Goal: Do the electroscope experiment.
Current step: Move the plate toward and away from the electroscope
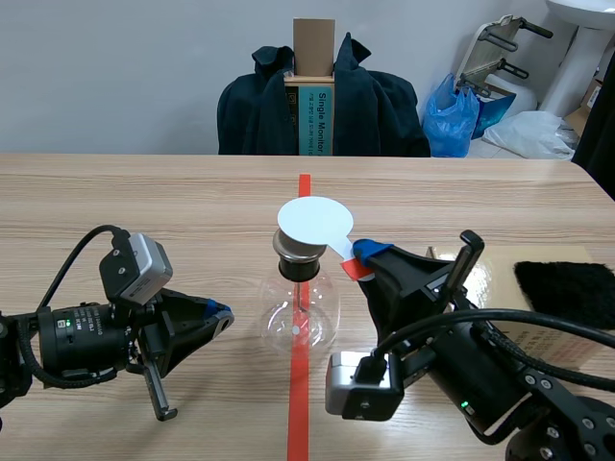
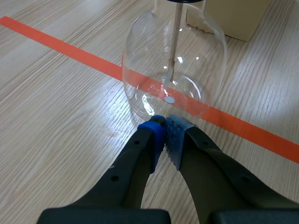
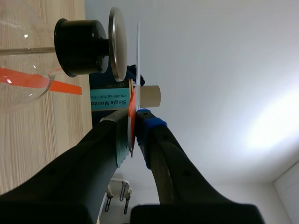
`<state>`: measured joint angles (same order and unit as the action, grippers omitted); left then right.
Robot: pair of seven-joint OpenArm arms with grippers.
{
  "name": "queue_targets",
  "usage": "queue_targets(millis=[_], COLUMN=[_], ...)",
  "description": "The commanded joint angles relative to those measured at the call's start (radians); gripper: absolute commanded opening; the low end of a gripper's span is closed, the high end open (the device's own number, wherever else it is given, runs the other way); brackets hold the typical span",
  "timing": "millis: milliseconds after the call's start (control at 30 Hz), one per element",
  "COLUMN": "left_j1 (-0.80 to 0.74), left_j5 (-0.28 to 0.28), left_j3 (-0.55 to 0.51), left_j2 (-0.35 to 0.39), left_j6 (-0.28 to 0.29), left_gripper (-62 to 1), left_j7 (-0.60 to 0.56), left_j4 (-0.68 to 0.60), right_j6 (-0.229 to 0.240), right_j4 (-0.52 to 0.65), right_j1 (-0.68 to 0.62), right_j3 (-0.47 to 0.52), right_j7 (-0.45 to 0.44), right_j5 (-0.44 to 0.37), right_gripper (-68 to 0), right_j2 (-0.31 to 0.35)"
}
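Scene view alone: black cloth [image 1: 567,293]; left end effector [image 2: 164,123] together, right end effector [image 3: 134,122] clamped on paddle [image 1: 314,221].

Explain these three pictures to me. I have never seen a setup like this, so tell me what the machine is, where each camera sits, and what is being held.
This is a robot with two black arms working at a wooden table. The wide picture looks out from between the arms. Each of the other two comes from a camera on one arm's wrist, looking past its pincer. On the table stands a glass flask with a black stopper and a metal plate on top: the electroscope. The right pincer is shut on the handle of a white disc, holding it over that plate. The left pincer is shut on nothing, beside the flask. A black cloth lies off to the robot's right.
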<state>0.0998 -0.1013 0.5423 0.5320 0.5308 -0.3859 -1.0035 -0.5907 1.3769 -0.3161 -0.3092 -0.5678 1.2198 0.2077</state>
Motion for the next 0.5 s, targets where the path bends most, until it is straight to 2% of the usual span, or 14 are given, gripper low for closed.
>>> queue_targets(millis=[0,200,467], left_j1=[0.003,0.003,0.003], left_j5=[-0.010,-0.010,-0.010], left_j3=[-0.004,-0.004,-0.004], left_j2=[-0.005,-0.005,-0.005], left_j6=[0.002,0.002,0.002], left_gripper=[-59.4,-59.4,-59.4], left_j7=[-0.014,-0.018,-0.018], left_j4=[-0.023,-0.023,-0.023], right_j6=[-0.015,-0.015,-0.015], right_j4=[0.013,0.013,0.013], right_j1=[0.014,0.014,0.014], right_j3=[0.003,0.003,0.003], right_j7=[0.000,0.051,0.223], right_j5=[-0.007,-0.007,-0.007], right_gripper=[-66.7,-66.7,-66.7], right_j2=[0.003,0.003,0.003])
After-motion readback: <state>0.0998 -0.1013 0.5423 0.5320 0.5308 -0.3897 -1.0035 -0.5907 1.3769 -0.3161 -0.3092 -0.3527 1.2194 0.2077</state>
